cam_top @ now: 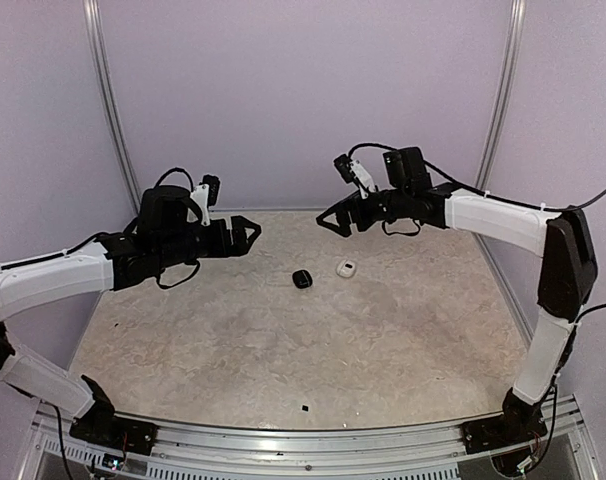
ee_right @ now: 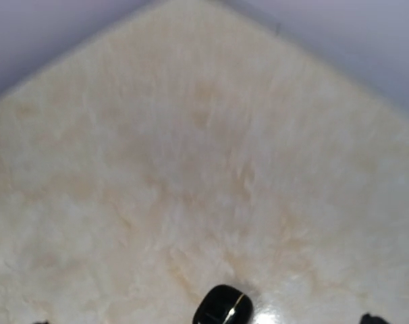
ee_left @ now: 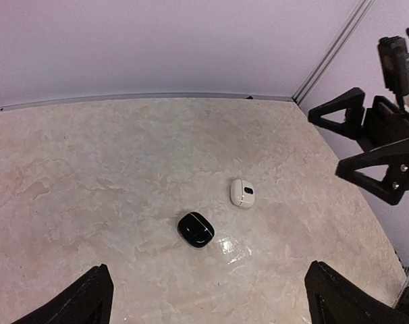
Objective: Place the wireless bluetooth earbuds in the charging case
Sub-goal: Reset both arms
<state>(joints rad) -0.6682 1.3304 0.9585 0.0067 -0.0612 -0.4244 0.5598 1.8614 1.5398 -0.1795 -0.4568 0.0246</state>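
Left gripper [cam_top: 249, 231] and right gripper [cam_top: 335, 222] both hang spread and empty. Below and between them, the black case [cam_top: 301, 279] lies left and nearer, the white case [cam_top: 346, 268] right, closest to my right gripper. I cannot make out loose earbuds.

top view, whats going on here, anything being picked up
Nothing is held. The left gripper and right gripper hang open above the table. Between them lie a black case and a white case, close together but apart, both seemingly closed. A dark speck near the front edge may be an earbud; too small to tell.
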